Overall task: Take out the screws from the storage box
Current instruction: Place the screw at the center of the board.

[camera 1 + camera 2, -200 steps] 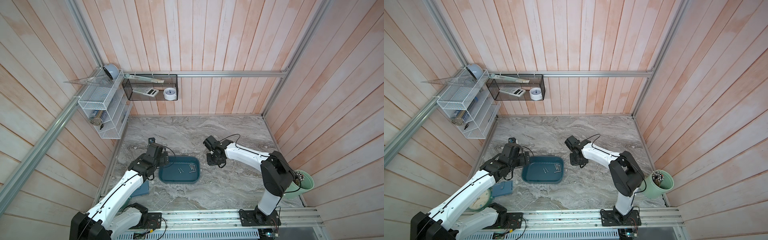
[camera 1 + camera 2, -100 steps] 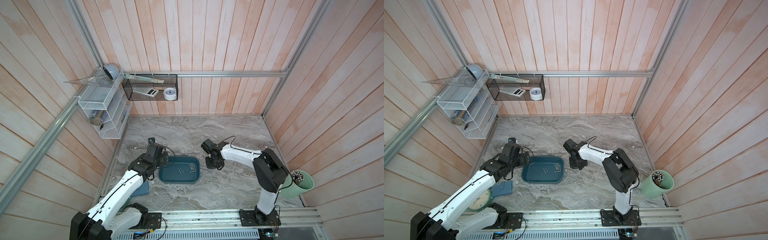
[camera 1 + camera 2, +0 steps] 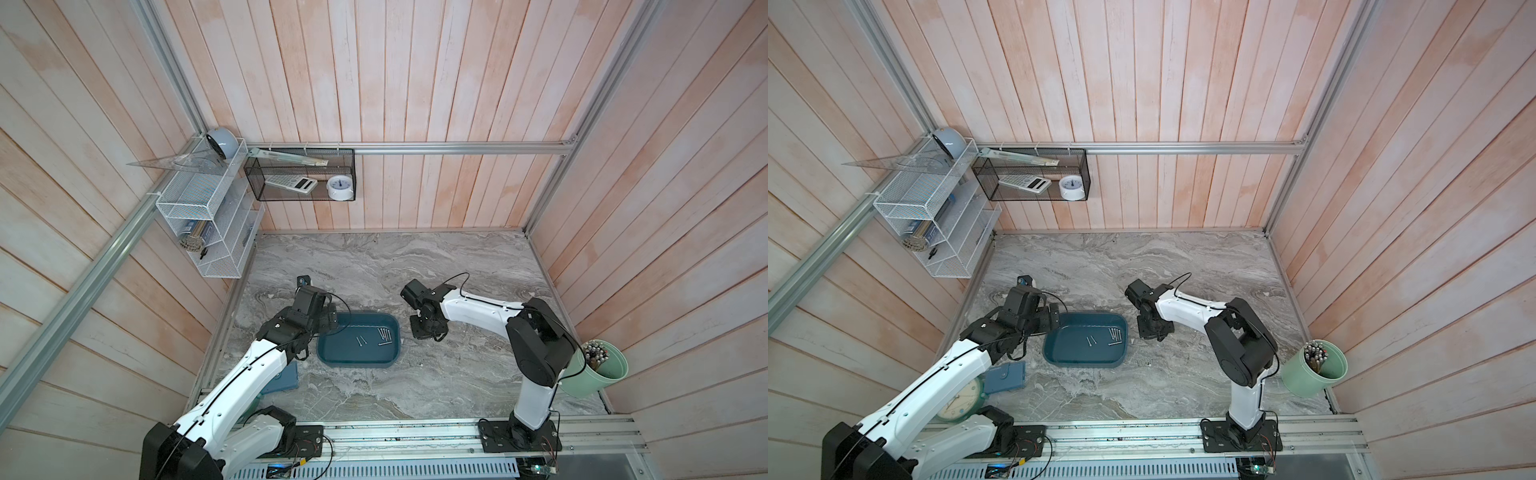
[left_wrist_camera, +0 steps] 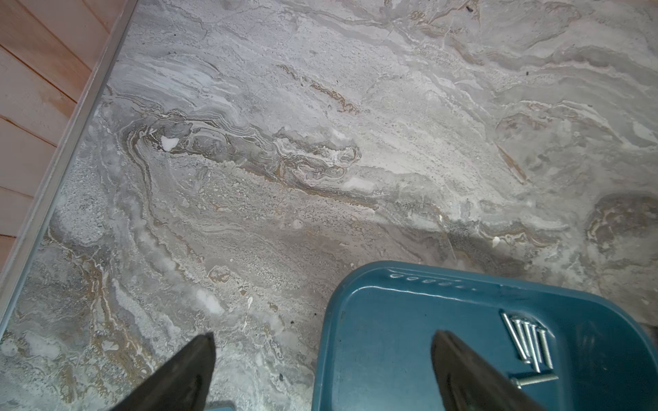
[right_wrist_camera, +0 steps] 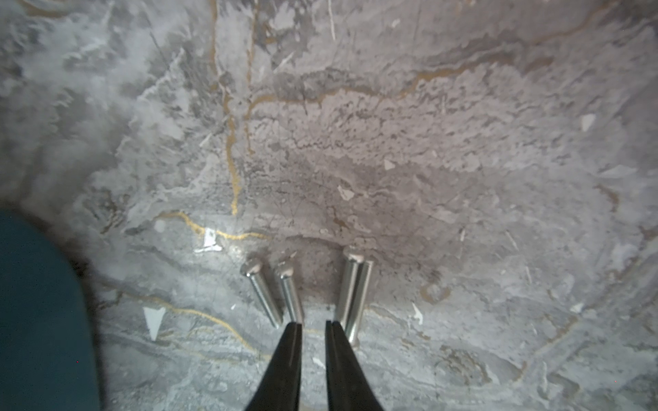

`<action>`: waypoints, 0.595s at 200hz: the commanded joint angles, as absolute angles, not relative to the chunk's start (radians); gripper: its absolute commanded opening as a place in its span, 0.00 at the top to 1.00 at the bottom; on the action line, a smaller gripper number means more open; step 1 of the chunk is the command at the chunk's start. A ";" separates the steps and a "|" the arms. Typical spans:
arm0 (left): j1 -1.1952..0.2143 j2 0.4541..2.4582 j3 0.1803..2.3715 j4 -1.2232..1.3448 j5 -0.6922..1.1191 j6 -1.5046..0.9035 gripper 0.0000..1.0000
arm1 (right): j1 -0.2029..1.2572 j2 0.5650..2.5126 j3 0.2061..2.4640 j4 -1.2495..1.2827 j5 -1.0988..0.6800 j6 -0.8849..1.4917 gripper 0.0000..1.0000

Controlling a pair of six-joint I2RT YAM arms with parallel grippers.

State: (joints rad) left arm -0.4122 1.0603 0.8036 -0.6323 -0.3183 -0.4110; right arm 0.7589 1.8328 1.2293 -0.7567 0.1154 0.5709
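The storage box [image 3: 340, 357] [image 3: 1075, 353], a dark teal tray, lies on the marble table between my arms. Inside it lie silver screws [image 3: 384, 333] [image 3: 1115, 333] [image 4: 528, 341], a tight cluster plus two loose ones [image 3: 360, 340]. My left gripper [image 3: 328, 322] [image 4: 322, 336] is wide open astride the box's left rim [image 4: 329, 320]: one finger over the table, one over the box floor. My right gripper [image 3: 428, 330] [image 5: 313, 323] points down at the table just right of the box [image 5: 35, 302]. Its jaws stand a narrow gap apart with nothing between them. Several screws [image 5: 290, 291] [image 5: 352, 291] lie on the marble at its tips.
A pale green cup of metal rods [image 3: 598, 365] leans at the right wall. A blue case [image 3: 1005, 376] and a round clock [image 3: 959, 401] lie beside my left arm. Wire shelves [image 3: 199, 224] and a black mesh basket [image 3: 299, 174] hang on the walls.
My right arm has swung a little to the left, toward the box, and its jaws have parted slightly. The left arm and the box have not moved.
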 commanded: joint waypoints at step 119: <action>-0.391 1.018 0.813 -0.624 -0.386 -0.400 0.00 | 1.003 2.044 1.742 -0.912 0.105 0.514 0.78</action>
State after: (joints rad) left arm -0.3988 1.0462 0.8036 -0.6327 -0.3511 -0.4110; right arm 1.0042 1.9491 1.6775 -0.8082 0.0879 0.5434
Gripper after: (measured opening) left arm 0.999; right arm 0.226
